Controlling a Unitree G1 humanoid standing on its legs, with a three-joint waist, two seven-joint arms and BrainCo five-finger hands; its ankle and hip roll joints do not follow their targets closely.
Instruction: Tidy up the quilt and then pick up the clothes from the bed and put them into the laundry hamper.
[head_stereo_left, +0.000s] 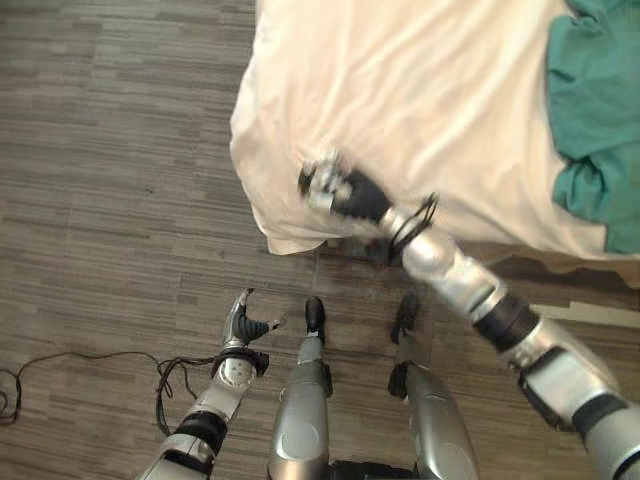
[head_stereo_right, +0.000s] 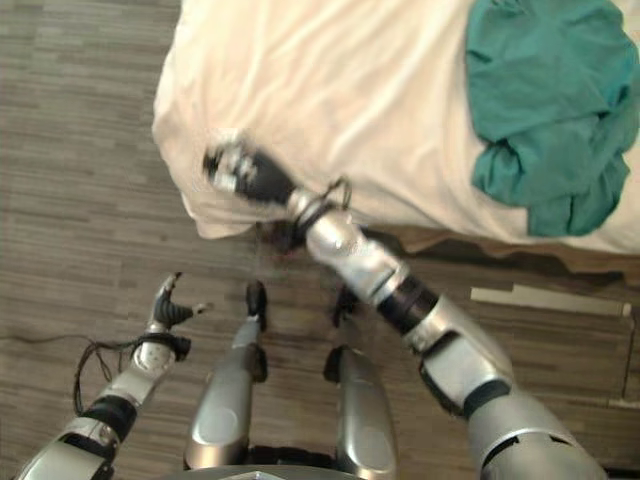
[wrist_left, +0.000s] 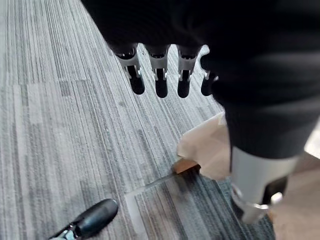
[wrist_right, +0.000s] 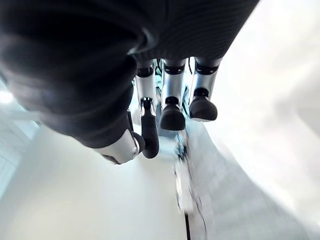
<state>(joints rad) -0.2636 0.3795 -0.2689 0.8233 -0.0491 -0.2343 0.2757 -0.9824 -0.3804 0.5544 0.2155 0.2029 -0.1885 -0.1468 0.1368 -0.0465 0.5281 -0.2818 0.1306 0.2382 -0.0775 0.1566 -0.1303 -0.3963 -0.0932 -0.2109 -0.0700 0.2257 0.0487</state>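
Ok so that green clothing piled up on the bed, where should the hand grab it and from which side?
Probably the bunched lower folds of the green clothing, nearest the bed's edge. The cloth heaps into thick ridges there, giving curled fingers something to close round, whereas the upper part lies flatter. Come from above on the robot's right side; the right hand now sits over the cream quilt, well to its left.

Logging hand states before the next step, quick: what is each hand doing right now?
Left hand: open, holding nothing, over the floor.
Right hand: nearly closed, holding nothing, over the quilt corner.
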